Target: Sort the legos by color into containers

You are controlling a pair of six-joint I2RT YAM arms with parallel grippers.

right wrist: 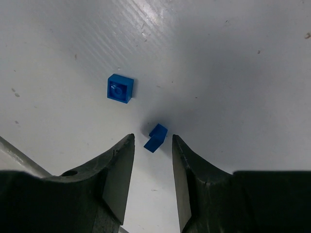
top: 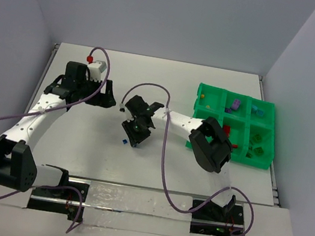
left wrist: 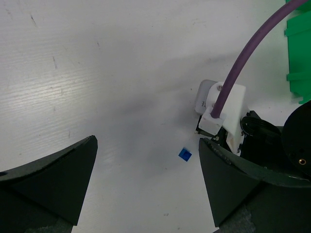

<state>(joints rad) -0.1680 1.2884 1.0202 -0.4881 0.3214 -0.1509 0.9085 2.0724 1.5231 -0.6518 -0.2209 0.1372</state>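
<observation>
Two tiny blue legos lie on the white table. In the right wrist view a small one sits just ahead of and between the tips of my open right gripper, touching neither finger. A square one lies beyond it to the left. The top view shows one blue lego by my right gripper, and the left wrist view shows one blue lego. My left gripper is open, empty and apart from it, at the left of the top view. The green tray at the right holds sorted legos.
The tray's compartments hold purple, blue, red and green bricks. The right arm's wrist and purple cable stand close to the left gripper. A small red thing sits at the back left. Walls enclose the table.
</observation>
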